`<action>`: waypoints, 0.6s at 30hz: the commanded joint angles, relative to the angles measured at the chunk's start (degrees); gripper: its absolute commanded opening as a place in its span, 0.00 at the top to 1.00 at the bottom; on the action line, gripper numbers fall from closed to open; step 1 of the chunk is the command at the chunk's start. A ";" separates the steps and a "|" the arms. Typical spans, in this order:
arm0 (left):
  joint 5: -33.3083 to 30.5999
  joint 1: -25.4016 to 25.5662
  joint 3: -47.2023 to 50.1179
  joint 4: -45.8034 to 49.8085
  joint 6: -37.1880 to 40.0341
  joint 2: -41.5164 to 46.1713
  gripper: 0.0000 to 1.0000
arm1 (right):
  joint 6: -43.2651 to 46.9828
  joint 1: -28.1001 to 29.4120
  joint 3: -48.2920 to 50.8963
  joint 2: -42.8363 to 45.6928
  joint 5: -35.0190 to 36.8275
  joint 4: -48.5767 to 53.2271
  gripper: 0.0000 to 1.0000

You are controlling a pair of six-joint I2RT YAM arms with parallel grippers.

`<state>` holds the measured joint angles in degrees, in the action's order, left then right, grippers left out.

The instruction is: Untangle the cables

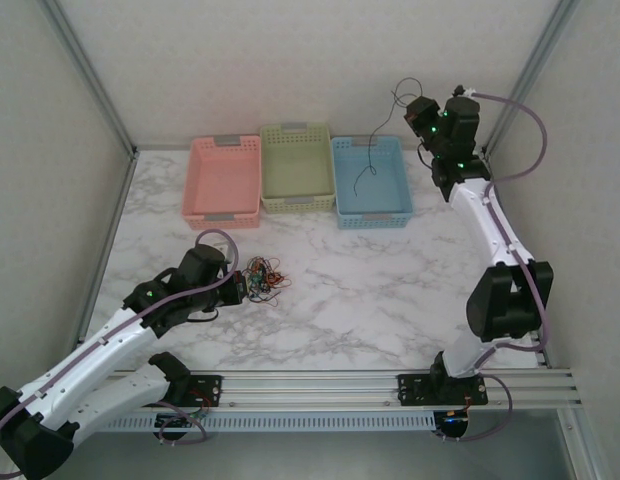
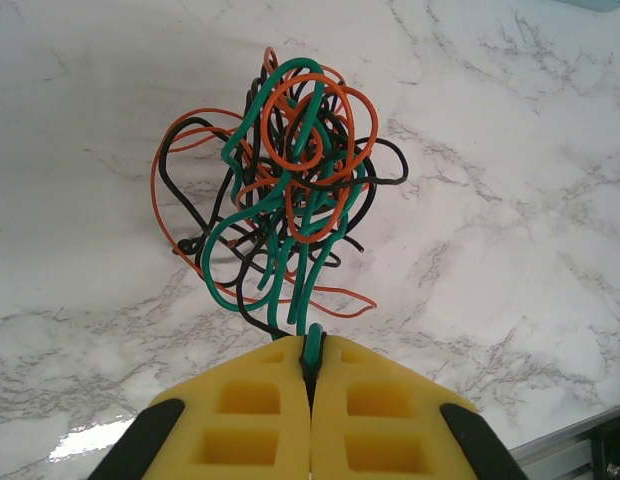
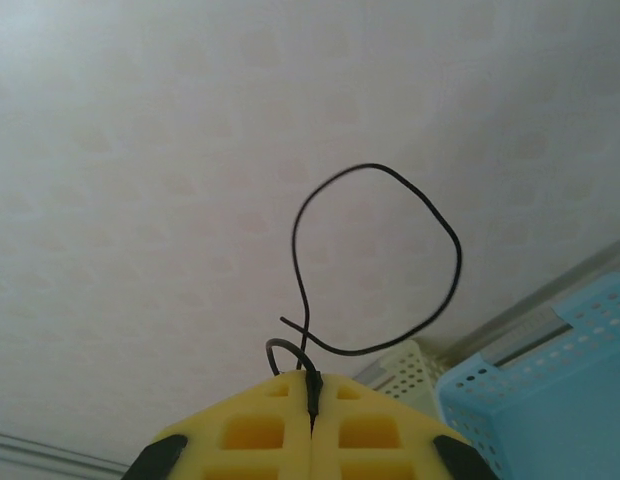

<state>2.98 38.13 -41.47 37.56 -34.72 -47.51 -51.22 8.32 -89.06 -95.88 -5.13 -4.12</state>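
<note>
The bench (image 1: 390, 290) has a marble-look top, white with grey veins, smooth and polished enough to throw back a bright glare near the left gripper (image 2: 310, 345). This and the right gripper (image 3: 312, 378) carry matt yellow pads (image 2: 250, 400) moulded with square pockets. The tangled cables (image 2: 290, 190) have smooth plastic coats with a faint sheen, as does the black cable (image 3: 390, 260). The pink basket (image 1: 222, 180), green basket (image 1: 297, 165) and blue basket (image 1: 372, 180) are perforated matt plastic. The rail (image 1: 320, 385) is ribbed grey metal.

Blue basket (image 3: 550, 420) cut by frame edge; tangle (image 1: 262, 280) strands indistinct.
</note>
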 commanded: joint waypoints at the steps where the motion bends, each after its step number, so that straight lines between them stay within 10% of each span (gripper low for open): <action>1: 0.66 -0.34 -0.56 0.71 -1.05 1.06 1.00 | 2.06 0.65 -0.88 -3.79 -1.37 -1.02 1.00; 12: 0.97 -0.34 0.16 0.37 -1.32 1.54 1.00 | 5.11 2.33 -3.72 -18.57 -2.45 11.55 1.00; 18: 1.13 -0.25 0.49 -0.09 -1.45 1.50 1.00 | 6.96 2.46 -9.51 -24.02 -7.08 18.43 0.75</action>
<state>3.03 38.13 -41.47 37.54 -35.18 -46.85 -46.26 10.70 -95.09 -119.90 -9.50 10.33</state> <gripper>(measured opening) 0.054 0.197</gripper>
